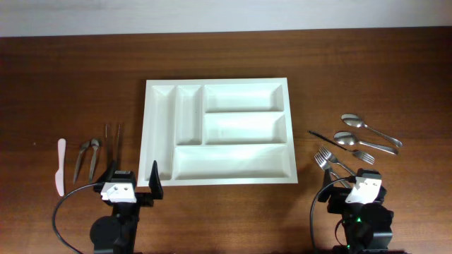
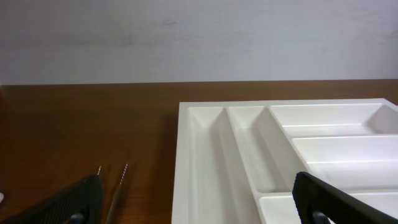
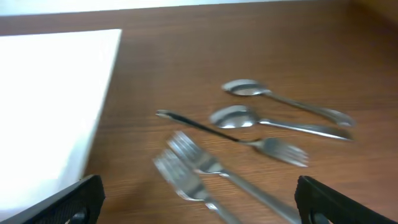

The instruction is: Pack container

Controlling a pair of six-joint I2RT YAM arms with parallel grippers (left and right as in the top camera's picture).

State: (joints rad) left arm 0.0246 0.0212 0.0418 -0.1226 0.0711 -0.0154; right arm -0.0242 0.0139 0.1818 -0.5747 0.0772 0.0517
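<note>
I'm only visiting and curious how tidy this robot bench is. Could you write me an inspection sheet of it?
Surface: brown wooden table.
Job's things: white tray, all five compartments empty.
Clutter: right of the tray, two spoons and three forks; left of it, a white knife, small metal utensils, two thin metal sticks.
Grippers: left gripper open, empty, by the tray's near left corner; right gripper open, empty, near the forks.
Cables: black cables loop beside both arm bases.
Surroundings: pale wall behind the table.
</note>
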